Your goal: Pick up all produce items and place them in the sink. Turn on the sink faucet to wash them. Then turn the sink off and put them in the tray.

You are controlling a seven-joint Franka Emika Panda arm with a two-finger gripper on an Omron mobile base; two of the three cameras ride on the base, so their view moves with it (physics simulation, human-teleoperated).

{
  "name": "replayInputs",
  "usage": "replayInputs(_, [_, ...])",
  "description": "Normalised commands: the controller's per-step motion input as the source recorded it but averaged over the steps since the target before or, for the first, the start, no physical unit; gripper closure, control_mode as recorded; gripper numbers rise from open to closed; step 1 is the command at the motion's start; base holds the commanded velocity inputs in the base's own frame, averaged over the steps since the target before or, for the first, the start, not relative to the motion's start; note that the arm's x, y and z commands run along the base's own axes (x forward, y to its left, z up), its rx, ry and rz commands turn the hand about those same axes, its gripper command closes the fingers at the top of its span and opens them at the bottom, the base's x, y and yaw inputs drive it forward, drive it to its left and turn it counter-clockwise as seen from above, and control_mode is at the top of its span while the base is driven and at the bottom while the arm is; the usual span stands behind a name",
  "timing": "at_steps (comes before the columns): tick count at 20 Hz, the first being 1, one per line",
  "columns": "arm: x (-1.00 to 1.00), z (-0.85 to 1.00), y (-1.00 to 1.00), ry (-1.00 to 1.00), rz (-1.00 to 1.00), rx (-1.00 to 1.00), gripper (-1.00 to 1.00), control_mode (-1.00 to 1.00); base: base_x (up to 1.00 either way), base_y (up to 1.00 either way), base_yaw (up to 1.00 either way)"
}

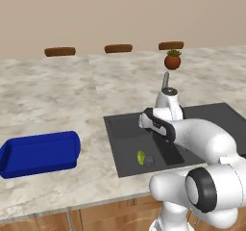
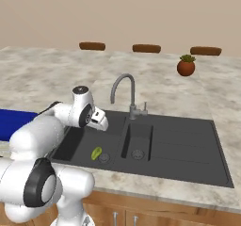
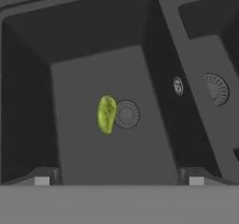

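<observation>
The produce item [image 3: 106,114], a small yellow-green oval, lies on the floor of the left basin of the dark-grey sink [image 2: 188,145], touching the round drain [image 3: 126,114] on its left side. It also shows in both base views, produce [image 1: 141,157] and produce [image 2: 96,153]. My gripper [image 2: 102,124] hangs open above that basin, well over the produce, with nothing between its fingertips [image 3: 42,180]. The grey gooseneck faucet [image 2: 124,86] stands behind the basins, and no water shows. The blue tray [image 1: 41,153] rests on the counter left of the sink.
A brown pot with a green plant [image 2: 186,66] stands on the counter behind the sink. The second basin with its drain [image 3: 216,89] lies to the right, then the flat drainboard. Three brown stool tops [image 1: 60,51] line the counter's far edge.
</observation>
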Motion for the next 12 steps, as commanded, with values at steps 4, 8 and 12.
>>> replayInputs(4, [-0.09, 0.28, -0.38, -0.03, 0.07, 0.07, -1.00, -1.00, 0.00, 0.00, 0.00])
replayInputs(8, [-0.03, 0.17, -0.42, 0.00, 0.06, 0.08, -1.00, -1.00, 0.00, 0.00, 0.00])
replayInputs(12, [0.00, 0.12, -0.43, 0.00, 0.06, 0.07, -1.00, -1.00, 0.00, 0.00, 0.00])
